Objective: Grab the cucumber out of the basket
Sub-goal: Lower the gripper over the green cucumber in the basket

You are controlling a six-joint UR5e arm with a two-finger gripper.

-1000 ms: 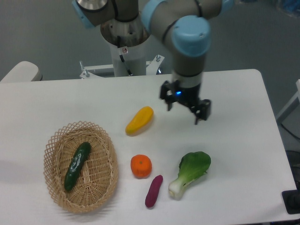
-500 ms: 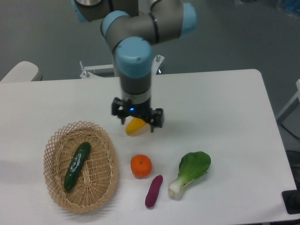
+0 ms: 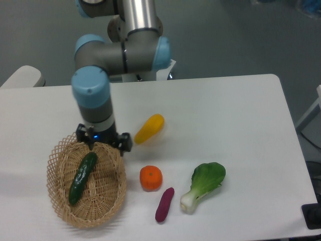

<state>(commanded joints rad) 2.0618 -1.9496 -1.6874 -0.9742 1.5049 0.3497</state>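
A dark green glossy cucumber (image 3: 83, 176) lies slanted inside the oval tan wicker basket (image 3: 111, 202) at the table's front left. My gripper (image 3: 103, 142) hangs open over the basket's far rim, just above and to the right of the cucumber's upper end. Its two dark fingers stand apart and hold nothing. I cannot tell how high the fingers are above the rim.
A yellow pepper (image 3: 149, 128) lies right of the gripper. An orange (image 3: 151, 178), a small purple sweet potato (image 3: 164, 204) and a light green bok choy (image 3: 203, 185) lie right of the basket near the front edge.
The arm has swung left across the table, from the right middle, past the yellow pepper, to above the basket's far rim. The gripper stays open. The vegetables have not moved.
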